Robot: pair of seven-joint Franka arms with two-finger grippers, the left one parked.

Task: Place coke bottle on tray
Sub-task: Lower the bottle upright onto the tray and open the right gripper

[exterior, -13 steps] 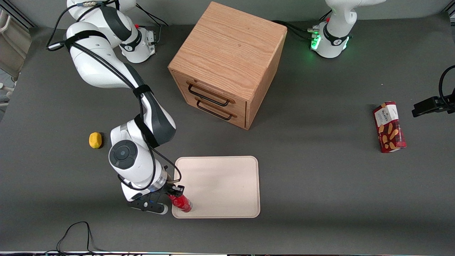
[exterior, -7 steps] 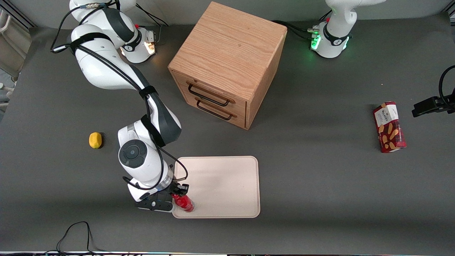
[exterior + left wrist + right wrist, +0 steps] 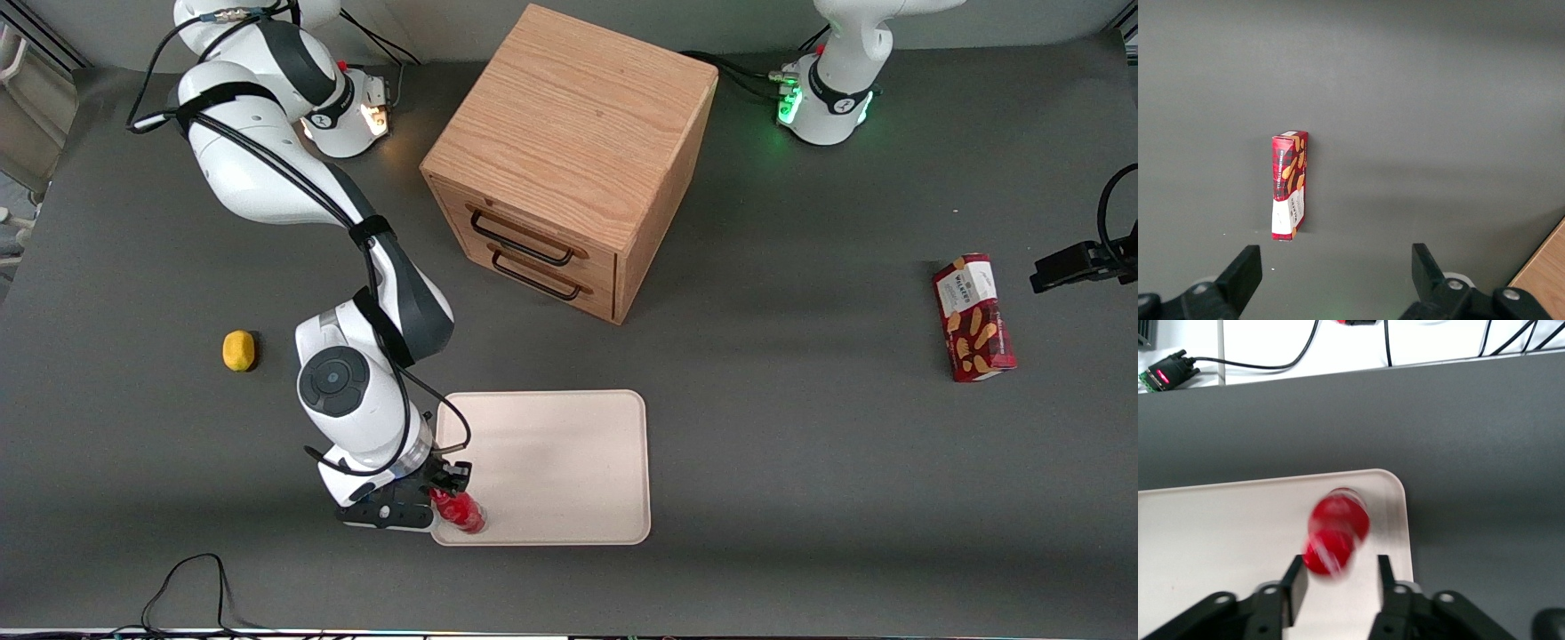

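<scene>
- The gripper (image 3: 444,494) is above the tray (image 3: 569,462) corner nearest the front camera, toward the working arm's end of the table.
- In the right wrist view the fingers (image 3: 1295,585) stand spread, one on each side of the coke bottle (image 3: 1335,532); gaps show between pads and bottle, so the grip appears released.
- The coke bottle (image 3: 460,513) is on the tray, just inside the rim at that corner.
- Judgement: placement so near the rim leaves little margin; the bottle appears blurred and may be unsettled, so withdraw straight upward.
</scene>
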